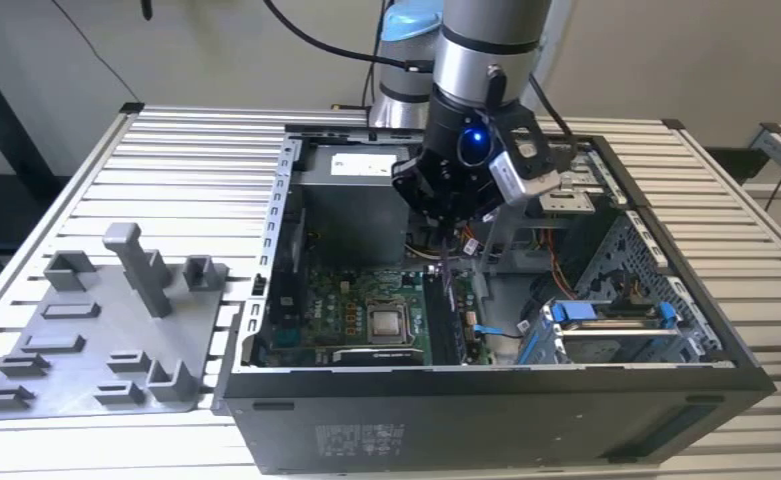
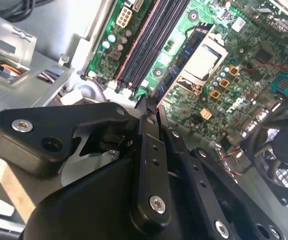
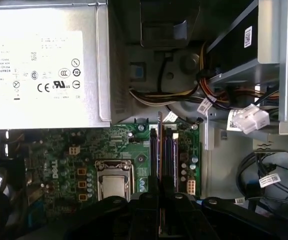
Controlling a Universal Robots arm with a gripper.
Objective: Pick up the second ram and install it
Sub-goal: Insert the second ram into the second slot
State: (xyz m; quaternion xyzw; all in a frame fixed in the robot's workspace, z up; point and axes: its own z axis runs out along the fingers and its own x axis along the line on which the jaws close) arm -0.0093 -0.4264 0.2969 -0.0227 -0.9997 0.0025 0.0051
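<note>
Claw [image 2: 150,107]: clenched on second ram [image 2: 176,62], held edge-down over the motherboard's black memory slots [image 2: 146,42] inside the computer case [image 1: 497,400], apparently lined up for seating; one stick [image 3: 159,145] already installed.

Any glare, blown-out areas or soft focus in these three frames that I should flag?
In the second wrist view, the CPU socket cover glares near white and the claw up close looks soft. In the first wrist view, the power supply label is washed out pale. In the exterior view, the computer case interior sits in shadow.
</note>
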